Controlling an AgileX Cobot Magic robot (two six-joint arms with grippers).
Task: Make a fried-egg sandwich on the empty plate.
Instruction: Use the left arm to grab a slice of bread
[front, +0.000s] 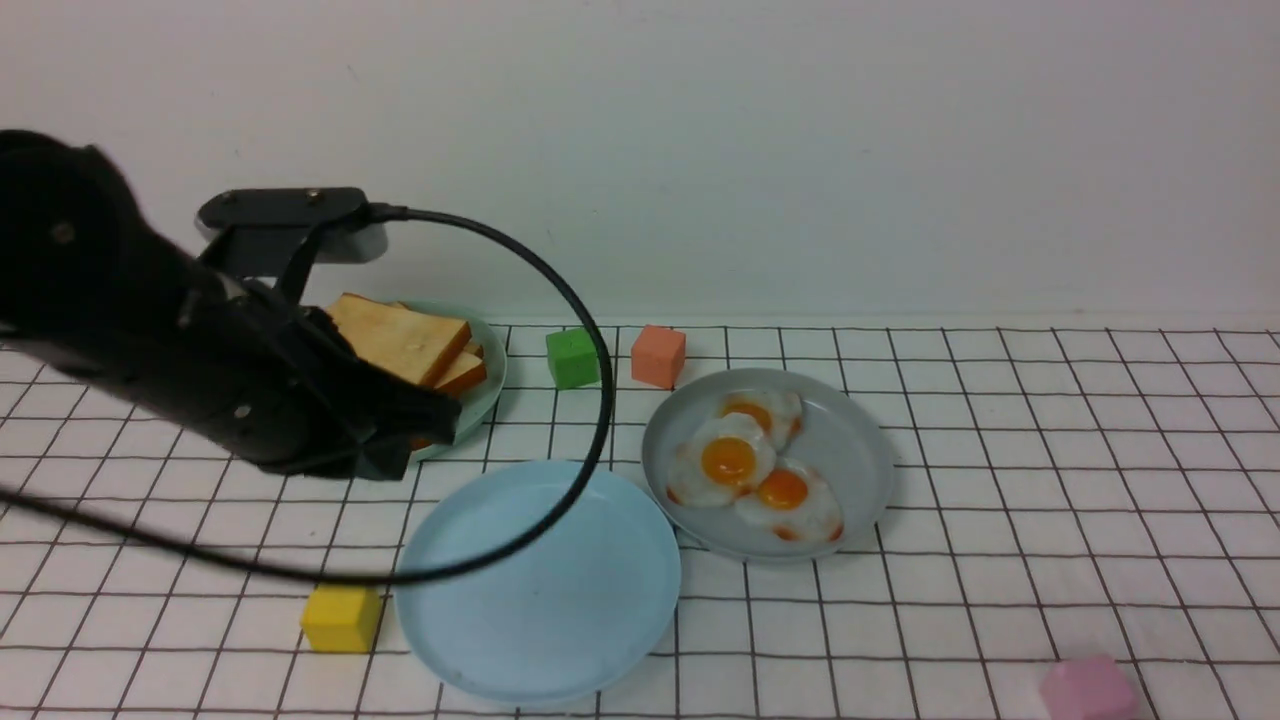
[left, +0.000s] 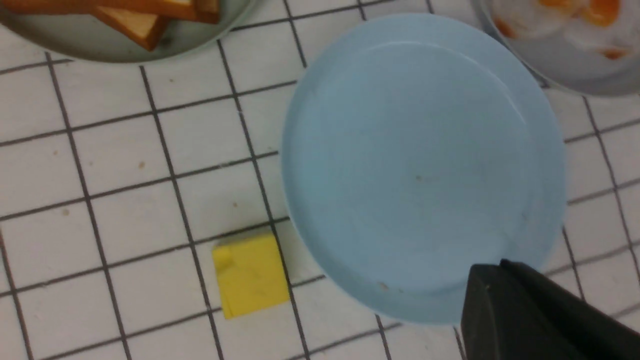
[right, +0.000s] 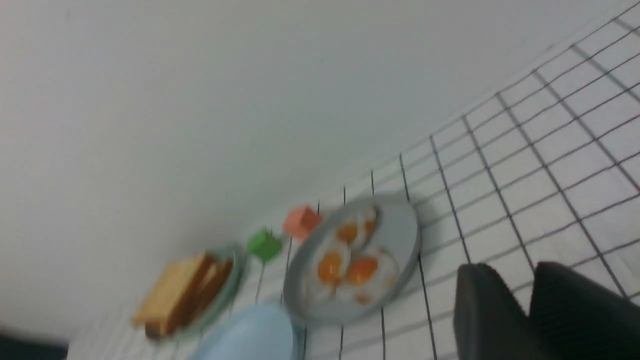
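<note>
A: Front view first; where does everything sit?

B: The blue plate (front: 560, 620) lies near, centre, bare; the toast slices (front: 400, 340) are stacked on the pale green plate (front: 495, 375), far left; three fried eggs (front: 735, 460) overlap on the grey plate (front: 860, 450), right of centre; the left gripper (front: 430, 425) hangs at the toast plate's near edge, jaws pressed together, nothing between them.

A: The danger?

B: Closed like that it would shove the stack, not grasp it; its cable (front: 600, 400) loops over the blue plate, so I judge a swing could snag a slice or drag the plate.

A: Left wrist view?

B: Two dark fingers (left: 520, 310), pressed together, show above the blue plate's rim; the yellow cube (left: 250, 275) sits just beside that plate, near left; a careless drop could leave a slice tilted on it.

A: Right wrist view?

B: Blurred; the right gripper (right: 517, 272) shows two fingers close together, empty; touching or parted, I cannot tell; it is well apart from the eggs, and since they overlap, lifting one may drag a neighbour.
</note>
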